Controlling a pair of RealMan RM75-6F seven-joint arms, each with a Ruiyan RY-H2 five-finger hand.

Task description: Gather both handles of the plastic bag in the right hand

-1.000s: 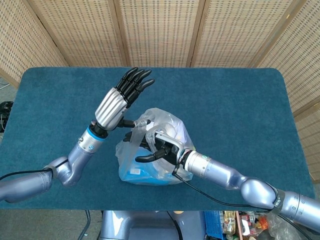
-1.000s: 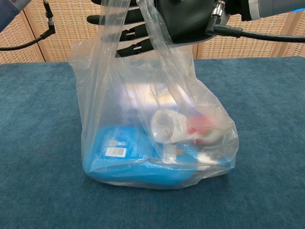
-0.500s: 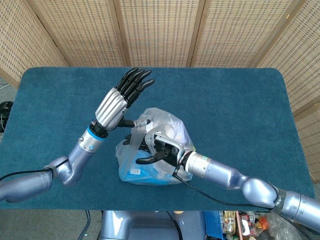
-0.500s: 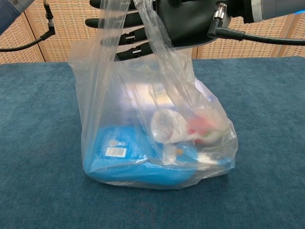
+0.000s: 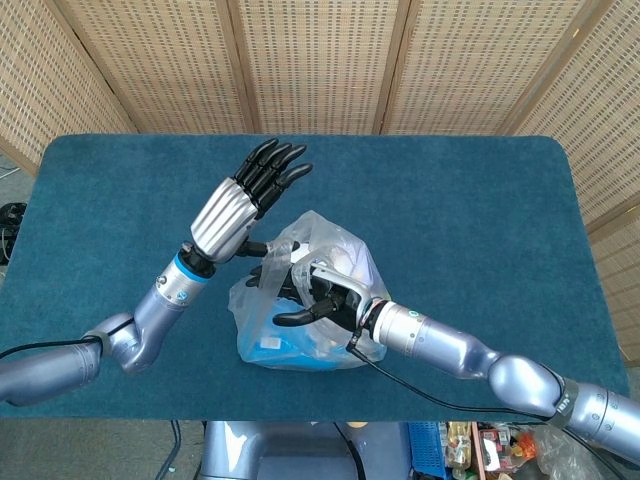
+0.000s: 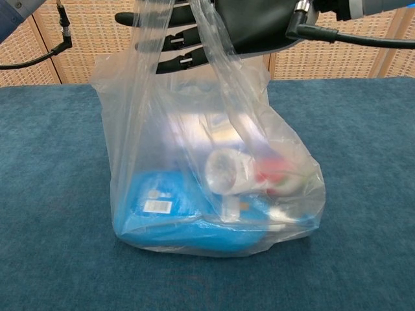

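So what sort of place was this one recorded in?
Probably a lab or demo booth rather than a home: a table covered in blue carpet-like cloth, woven screens walling it off behind, and a box of clutter on the floor at the near edge.

The thin, clear plastic bag [image 6: 194, 155] is seen to be glossy and creased, with light caught along its folds. A flat blue packet [image 6: 175, 214] with a smooth, shiny wrapper is shown through it. The teal table covering [image 5: 450, 200] looks like matt, short-piled cloth. The left hand [image 5: 240, 200] is finished in ribbed, brushed silver metal with matt black fingers [image 5: 272, 165]; the right hand [image 5: 315, 295] appears in smooth black plastic. The woven screen panels [image 5: 320, 60] behind look coarse and matt, framed in pale wood.
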